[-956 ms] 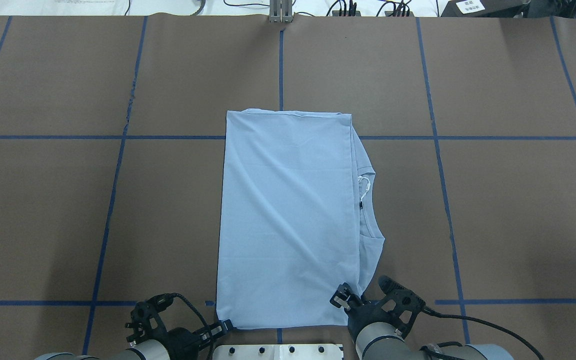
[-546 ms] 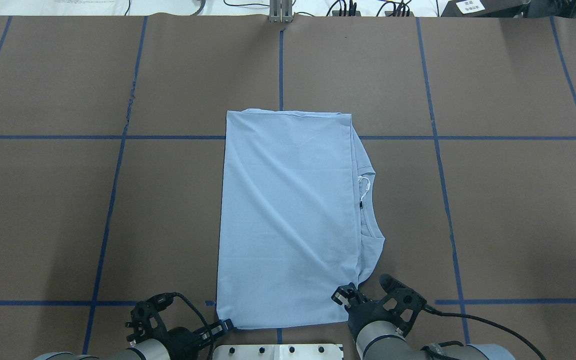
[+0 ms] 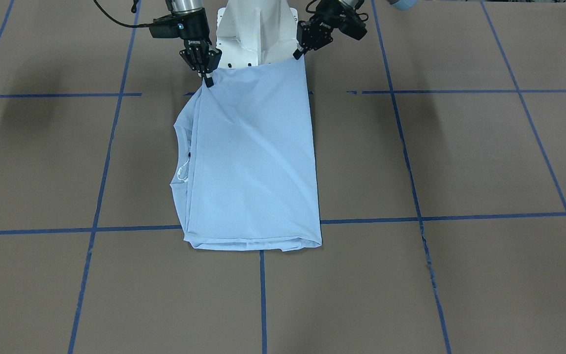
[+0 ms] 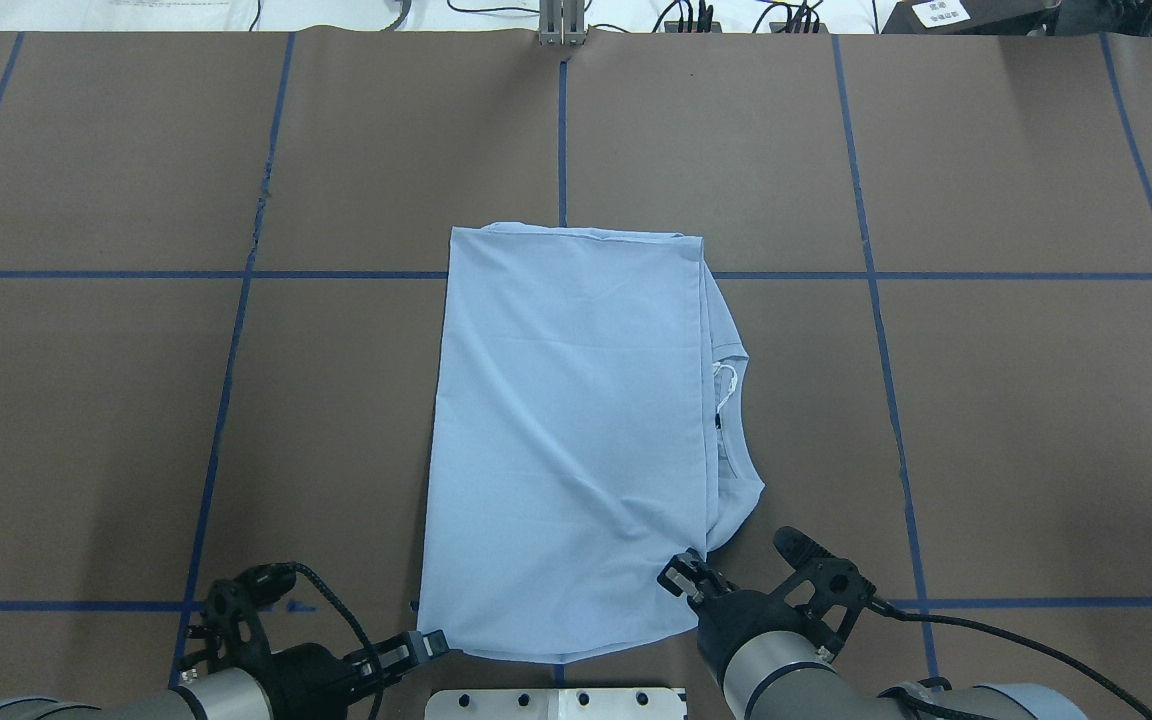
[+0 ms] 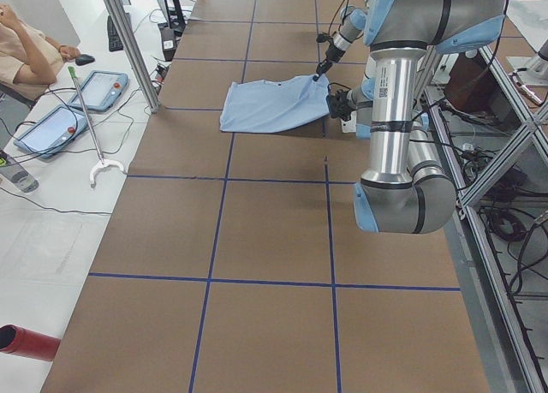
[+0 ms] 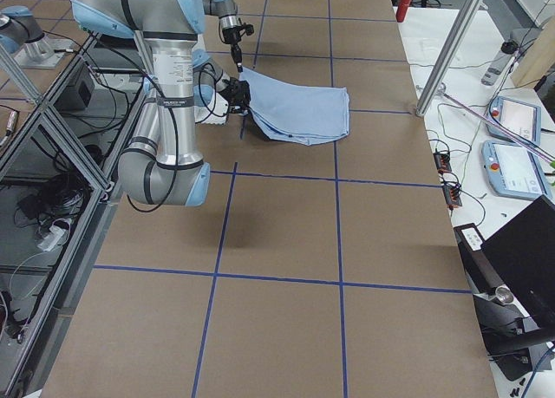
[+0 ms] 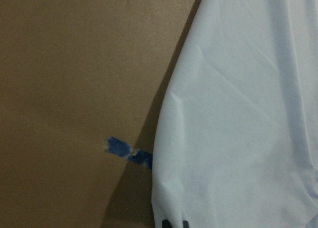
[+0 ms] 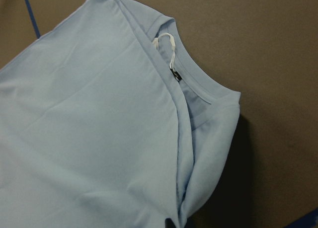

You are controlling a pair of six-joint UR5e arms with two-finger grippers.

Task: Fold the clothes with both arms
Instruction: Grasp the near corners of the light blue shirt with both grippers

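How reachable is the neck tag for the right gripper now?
Probably not yet: right gripper is shut on the shirt's near corner. The tag lies uncovered ahead, so it must release first.

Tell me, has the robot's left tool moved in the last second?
Yes. The left tool has risen straight up, away from the table, pulling the T-shirt corner along.

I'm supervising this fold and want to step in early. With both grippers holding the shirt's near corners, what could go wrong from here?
1. The right gripper pinches the T-shirt where folded layers meet near the collar; a lower layer could slip out.
2. The left gripper grips only the very corner, so cloth may pull free.
3. The far hem lies loose on the table and might drag, skewing the fold.
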